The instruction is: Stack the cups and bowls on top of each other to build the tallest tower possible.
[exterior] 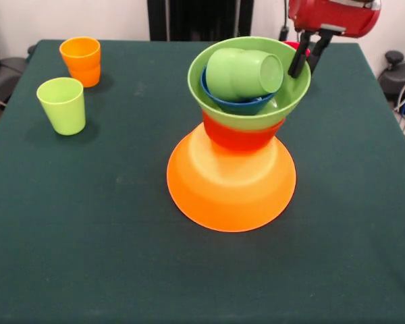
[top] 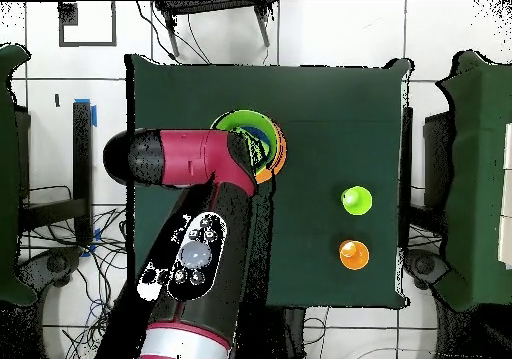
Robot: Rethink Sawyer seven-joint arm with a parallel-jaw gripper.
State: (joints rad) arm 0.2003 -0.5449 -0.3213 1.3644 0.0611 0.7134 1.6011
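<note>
Right now my jaws (exterior: 308, 59) hang just behind the light green bowl (exterior: 283, 101), slightly parted, gripping nothing. That bowl tops the tower (exterior: 233, 169) mid-desk, holding a blue bowl (exterior: 239, 106) and a tipped green cup (exterior: 243, 73). Loose cups, lime (exterior: 62, 104) and orange (exterior: 81, 59), sit well beyond it; I'd straighten the tipped one first.

Tower (exterior: 233, 162): inverted orange bowl, red-orange, light green, blue bowls, green cup (exterior: 244, 73) sideways atop.
</note>
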